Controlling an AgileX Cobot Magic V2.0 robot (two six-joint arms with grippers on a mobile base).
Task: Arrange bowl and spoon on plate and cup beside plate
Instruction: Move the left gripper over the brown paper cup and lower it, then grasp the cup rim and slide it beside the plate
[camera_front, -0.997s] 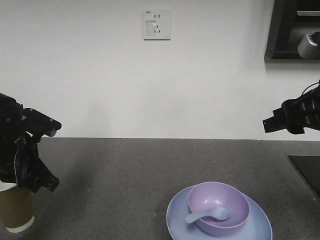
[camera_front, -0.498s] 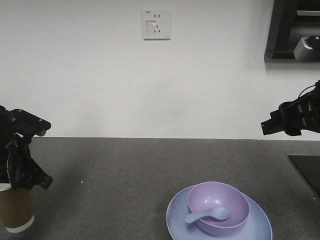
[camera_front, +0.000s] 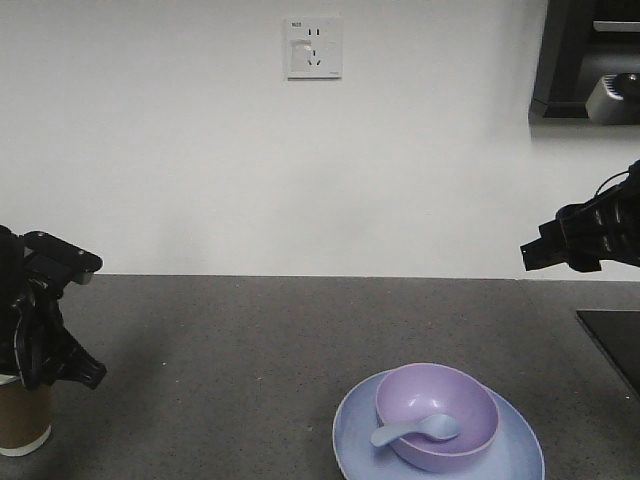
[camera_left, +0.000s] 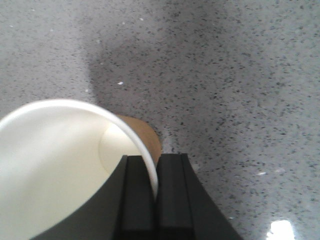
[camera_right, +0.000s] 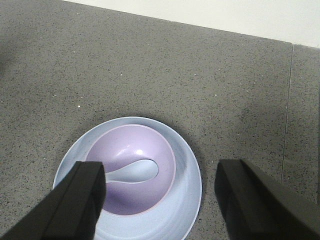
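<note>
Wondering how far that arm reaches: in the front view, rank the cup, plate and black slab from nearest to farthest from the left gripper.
1. The cup, far left, rim pinched in the left gripper.
2. The plate, bottom, right of centre.
3. The black slab, far right edge.

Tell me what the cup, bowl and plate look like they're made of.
The cup looks like paper: brown outside, white matte inside, thin white rim. The bowl is probably plastic: lavender, matte, only a soft sheen. The plate seems the same plastic, pale blue and matte; melamine or ceramic can't be ruled out.
</note>
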